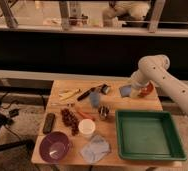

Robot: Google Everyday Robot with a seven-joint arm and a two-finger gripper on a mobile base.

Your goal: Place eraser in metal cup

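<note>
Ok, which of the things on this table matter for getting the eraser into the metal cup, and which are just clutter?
For the job: metal cup, mid-table; small blue block, probably the eraser; gripper, holding that block in the air at the back right.

Lying about: green tray, purple bowl, white cup, blue cloth, grapes, red bowl.

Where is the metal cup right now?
Camera view: the metal cup stands mid-table, just left of the green tray; the gripper hangs near the table's back-right edge.
</note>
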